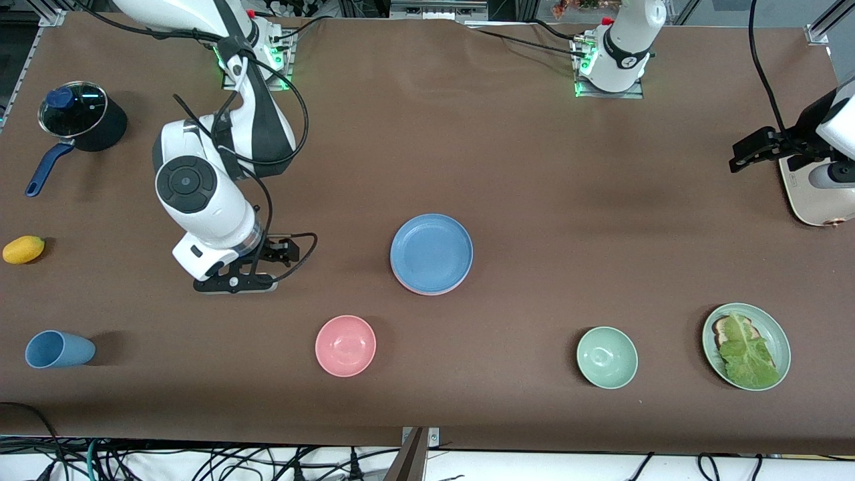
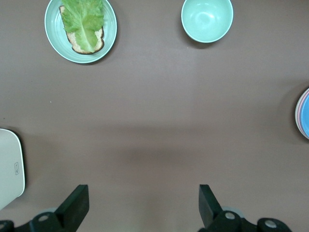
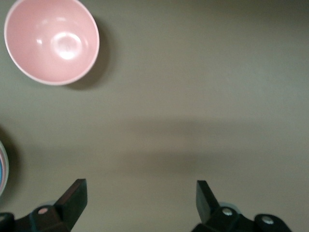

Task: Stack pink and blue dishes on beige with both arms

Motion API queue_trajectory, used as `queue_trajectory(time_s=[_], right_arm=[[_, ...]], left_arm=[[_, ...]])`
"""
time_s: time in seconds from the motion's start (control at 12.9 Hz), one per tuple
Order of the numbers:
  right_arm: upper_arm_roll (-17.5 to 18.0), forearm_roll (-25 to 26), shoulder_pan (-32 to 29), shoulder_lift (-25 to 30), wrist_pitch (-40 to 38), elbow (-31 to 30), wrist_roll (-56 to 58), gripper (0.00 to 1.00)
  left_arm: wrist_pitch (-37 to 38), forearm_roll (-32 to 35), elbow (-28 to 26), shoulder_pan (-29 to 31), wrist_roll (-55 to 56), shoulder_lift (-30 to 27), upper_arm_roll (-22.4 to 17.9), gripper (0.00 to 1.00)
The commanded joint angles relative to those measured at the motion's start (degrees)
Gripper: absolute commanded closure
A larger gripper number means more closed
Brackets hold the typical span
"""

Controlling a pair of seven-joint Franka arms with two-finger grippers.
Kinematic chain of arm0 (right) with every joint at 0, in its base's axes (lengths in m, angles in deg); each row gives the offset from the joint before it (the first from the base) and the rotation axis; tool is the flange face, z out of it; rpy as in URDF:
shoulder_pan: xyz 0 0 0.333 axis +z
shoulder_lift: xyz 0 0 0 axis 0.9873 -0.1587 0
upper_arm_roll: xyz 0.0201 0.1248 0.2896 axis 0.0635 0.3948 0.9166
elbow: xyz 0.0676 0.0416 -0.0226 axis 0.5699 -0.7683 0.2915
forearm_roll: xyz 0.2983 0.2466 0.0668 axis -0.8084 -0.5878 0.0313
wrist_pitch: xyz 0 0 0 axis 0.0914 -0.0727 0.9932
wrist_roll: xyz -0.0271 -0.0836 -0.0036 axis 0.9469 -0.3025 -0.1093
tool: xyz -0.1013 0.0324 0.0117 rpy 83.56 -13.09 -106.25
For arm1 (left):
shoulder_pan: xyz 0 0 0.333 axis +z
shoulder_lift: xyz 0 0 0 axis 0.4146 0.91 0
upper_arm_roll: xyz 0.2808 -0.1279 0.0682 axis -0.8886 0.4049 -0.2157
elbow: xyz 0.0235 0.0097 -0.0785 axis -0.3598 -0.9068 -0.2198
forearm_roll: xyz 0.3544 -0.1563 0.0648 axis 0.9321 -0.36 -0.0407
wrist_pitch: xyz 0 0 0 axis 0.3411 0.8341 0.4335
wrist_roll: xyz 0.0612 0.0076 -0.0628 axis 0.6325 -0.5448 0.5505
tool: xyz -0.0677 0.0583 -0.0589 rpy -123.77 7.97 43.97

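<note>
The sky-blue plate (image 1: 431, 250) lies on the pink plate (image 1: 431, 292) at the table's middle; only a pink sliver shows under it. The stack's edge (image 2: 304, 116) shows in the left wrist view with a pale outer rim. Whether that rim is the beige plate I cannot tell, and no beige plate shows elsewhere. My right gripper (image 1: 280, 257) (image 3: 140, 186) hangs open and empty over bare cloth between the stack and the right arm's end. My left gripper (image 1: 741, 155) (image 2: 144, 191) is open and empty, over cloth at the left arm's end.
A pink bowl (image 1: 345, 345) (image 3: 50, 39), a mint bowl (image 1: 606, 357) (image 2: 206, 19) and a mint plate (image 1: 780, 337) with bread and lettuce stand near the front edge. A blue cup (image 1: 59, 349), a yellow fruit (image 1: 23, 249), a lidded pot (image 1: 80, 120). A cream appliance (image 1: 811, 204) sits beside the left gripper.
</note>
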Motion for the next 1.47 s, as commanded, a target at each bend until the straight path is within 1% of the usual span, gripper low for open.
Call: queue_trajectory(time_s=[0.0, 0.08, 0.16, 0.39, 0.47, 0.54, 0.62, 0.7, 0.78, 0.93, 1.01, 1.09, 1.16, 1.24, 1.4], right_arm=[[-2.9, -0.6, 0.8, 7.4, -6.8, -1.2, 3.8, 0.00], [-3.1, -0.7, 0.8, 10.2, -10.1, -1.8, 5.5, 0.00], [-3.1, -0.7, -0.5, 13.4, -11.5, -3.0, 5.9, 0.00], [-2.6, -0.6, -4.5, 23.3, -13.8, -8.5, 11.4, 0.00], [-1.1, -0.6, -6.7, 25.4, -16.9, -8.9, 12.6, 0.00], [1.7, -0.5, -10.6, 26.4, -19.9, -8.4, 14.6, 0.00], [5.1, -0.5, -15.4, 27.6, -21.2, -8.3, 16.1, 0.00], [8.9, -0.5, -19.5, 28.5, -21.6, -8.3, 16.1, 0.00], [10.4, -0.3, -20.9, 28.7, -21.6, -8.2, 15.6, 0.00], [10.9, -0.3, -21.6, 28.4, -18.2, -8.9, 15.3, 0.00], [12.4, -0.2, -23.1, 28.1, -16.9, -9.0, 15.1, 0.00], [16.2, 0.6, -26.7, 27.5, -16.6, -8.1, 14.8, 0.00], [18.7, 2.4, -28.8, 27.0, -16.7, -6.5, 14.7, 0.00], [18.9, 3.2, -28.9, 27.0, -17.2, -5.4, 14.0, 0.00], [19.1, 3.3, -28.9, 27.1, -17.6, -5.1, 13.0, 0.00]], left_arm=[[0.6, 0.4, 2.9, 0.0, -0.3, 1.6, 0.0, 0.00], [0.5, 0.4, 2.9, 0.0, -0.5, 1.6, 0.0, 0.00], [0.5, 0.4, 2.9, 0.0, -0.5, 1.5, 0.0, 0.00], [0.4, -0.1, 2.8, 0.0, -0.7, 2.0, 0.1, 0.00], [0.3, 0.2, 2.8, 0.0, -0.7, 2.2, 0.1, 0.00], [0.3, 0.2, 2.8, 0.1, -0.7, 2.3, 0.0, 0.00], [0.2, 0.3, 2.9, 0.1, -0.7, 2.3, 0.0, 0.00], [0.2, 0.2, 2.8, 0.1, -0.7, 2.2, 0.0, 0.00], [0.2, 0.1, 2.9, 0.1, -0.7, 2.2, 0.0, 0.00], [0.2, 0.1, 2.8, 0.1, -0.7, 2.2, 0.1, 0.00], [0.2, 0.2, 2.9, 0.0, -0.7, 2.2, 0.1, 0.00], [0.2, 0.2, 2.9, 0.1, -0.7, 2.2, 0.1, 0.00], [0.2, 0.2, 2.9, 0.1, -0.7, 2.2, 0.0, 0.00], [0.0, 0.2, 3.1, 0.1, -0.6, 2.2, 0.0, 0.00], [-0.5, 0.4, 3.0, 0.1, -0.7, 2.2, 0.1, 0.00]])
